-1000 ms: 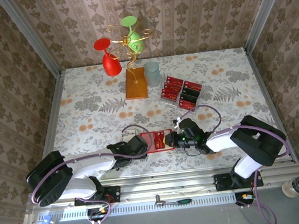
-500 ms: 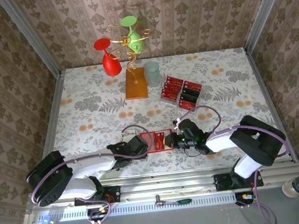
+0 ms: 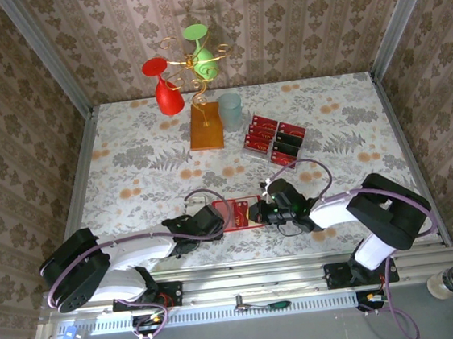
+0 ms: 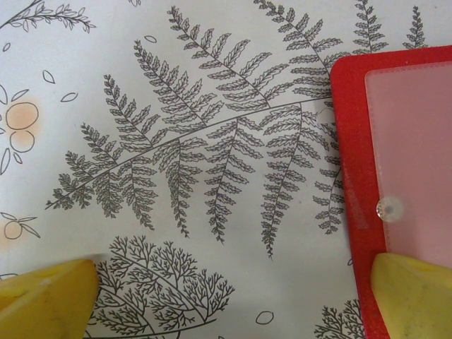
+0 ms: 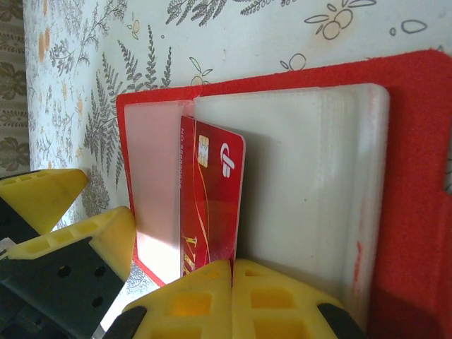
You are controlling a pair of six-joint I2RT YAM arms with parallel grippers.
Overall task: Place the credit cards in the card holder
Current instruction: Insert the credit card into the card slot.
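The red card holder [image 3: 243, 215] lies open near the front edge, pale pockets up. My right gripper [image 3: 256, 212] is shut on one red credit card [image 5: 212, 187], which lies slightly tilted over the pale pockets [image 5: 296, 176], its far end at the left pocket. My left gripper [image 3: 225, 216] is open at the holder's left side. One yellow fingertip [image 4: 413, 296] rests on the holder's red border [image 4: 351, 176], the other [image 4: 42, 296] is on the tablecloth. More credit cards [image 3: 274, 138] stand in a clear tray farther back.
An orange-brown stand base [image 3: 205, 128] with a gold wire frame carries a red glass [image 3: 166, 91] and a green one [image 3: 200, 51] at the back. A pale green cup [image 3: 230, 111] stands beside it. Walls close in the table on three sides.
My right gripper has shifted a little to the left with the card, further over the holder. The left arm has stayed put.
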